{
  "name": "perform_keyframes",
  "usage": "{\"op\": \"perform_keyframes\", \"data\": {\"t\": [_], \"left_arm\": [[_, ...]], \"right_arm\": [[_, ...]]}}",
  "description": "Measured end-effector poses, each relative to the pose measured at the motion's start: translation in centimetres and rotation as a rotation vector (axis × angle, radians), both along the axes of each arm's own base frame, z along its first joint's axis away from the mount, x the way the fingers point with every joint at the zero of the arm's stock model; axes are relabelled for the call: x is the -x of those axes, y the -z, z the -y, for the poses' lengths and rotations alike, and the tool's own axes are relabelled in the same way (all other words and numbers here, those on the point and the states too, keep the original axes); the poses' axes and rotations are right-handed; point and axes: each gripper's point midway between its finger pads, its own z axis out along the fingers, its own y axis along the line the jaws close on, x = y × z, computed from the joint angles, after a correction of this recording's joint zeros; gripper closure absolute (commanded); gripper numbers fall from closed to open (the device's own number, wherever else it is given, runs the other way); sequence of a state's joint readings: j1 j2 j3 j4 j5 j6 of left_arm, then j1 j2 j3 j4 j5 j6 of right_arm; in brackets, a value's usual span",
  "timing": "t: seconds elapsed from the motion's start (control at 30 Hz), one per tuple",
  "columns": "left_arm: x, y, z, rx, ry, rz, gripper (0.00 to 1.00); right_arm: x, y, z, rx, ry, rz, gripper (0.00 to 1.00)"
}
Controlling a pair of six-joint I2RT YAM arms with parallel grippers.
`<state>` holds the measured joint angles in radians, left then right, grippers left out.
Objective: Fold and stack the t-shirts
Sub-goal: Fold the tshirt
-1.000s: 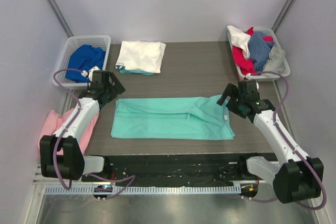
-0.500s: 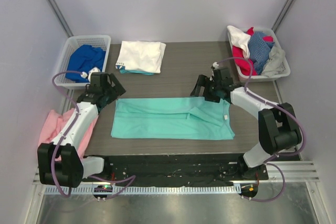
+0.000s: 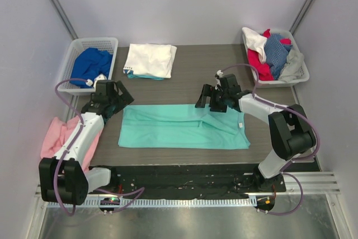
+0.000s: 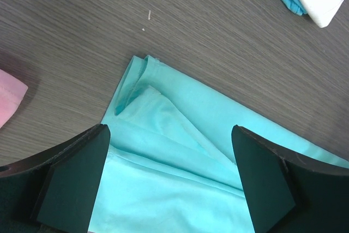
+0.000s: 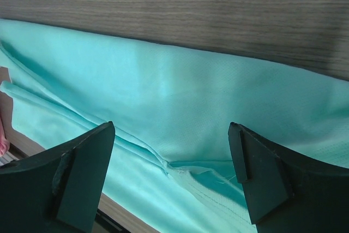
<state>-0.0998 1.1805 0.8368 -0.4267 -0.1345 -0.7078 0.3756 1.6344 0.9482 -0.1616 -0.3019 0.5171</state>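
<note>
Seen from above, a mint-green t-shirt (image 3: 184, 126) lies flat on a dark wood-grain table (image 3: 201, 65). It is folded lengthwise into a long band across the near half of the table.

My left gripper (image 3: 118, 100) hangs above the band's far left corner. Its 2 fingers (image 4: 71, 181) are spread wide and hold nothing. My right gripper (image 3: 205, 103) hovers over the far edge of the band, right of its middle. Its jaws are also spread wide and empty, with a diagonal fold in the cloth between them.

At the far edge of the table sits a folded white t-shirt (image 3: 150, 60), resting on a turquoise one (image 3: 146, 75). A white basket (image 3: 78, 46) at far left holds a royal blue t-shirt (image 3: 91, 62). Another basket (image 3: 302, 74) at far right holds a heap of red, white, blue and grey clothes (image 3: 271, 51). A pink cloth (image 3: 59, 132) lies off the table's left edge.
</note>
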Motion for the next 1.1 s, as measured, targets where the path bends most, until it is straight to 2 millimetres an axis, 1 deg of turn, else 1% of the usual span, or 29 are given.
{"op": "perform_keyframes", "data": {"t": [0.23,0.37,0.53,0.7,0.8,0.93,1.1], "left_arm": [[0.5,0.8,0.1,0.006,0.003,-0.021,0.00],[0.5,0.9,0.2,0.014,0.001,-0.023,0.00],[0.6,0.9,0.3,0.022,-0.001,-0.021,0.00],[0.9,1.4,0.4,0.025,0.003,-0.032,0.00],[1.0,1.7,0.4,0.028,0.005,-0.039,0.00],[1.3,2.3,0.5,0.033,0.005,-0.051,0.00],[1.5,2.6,0.5,0.037,0.005,-0.054,0.00]], "right_arm": [[2.1,1.6,-0.3,0.020,-0.044,-0.042,0.06],[3.3,2.0,-0.3,0.025,-0.064,-0.064,0.06],[4.5,0.8,-0.4,0.019,-0.083,-0.054,0.06],[5.3,-0.8,-0.3,0.008,-0.090,-0.029,0.06],[5.8,-1.4,-0.1,0.005,-0.092,-0.025,0.06],[6.6,-1.4,0.1,0.002,-0.096,-0.039,0.06],[7.9,-0.6,0.4,0.005,-0.100,-0.080,0.06]]}}
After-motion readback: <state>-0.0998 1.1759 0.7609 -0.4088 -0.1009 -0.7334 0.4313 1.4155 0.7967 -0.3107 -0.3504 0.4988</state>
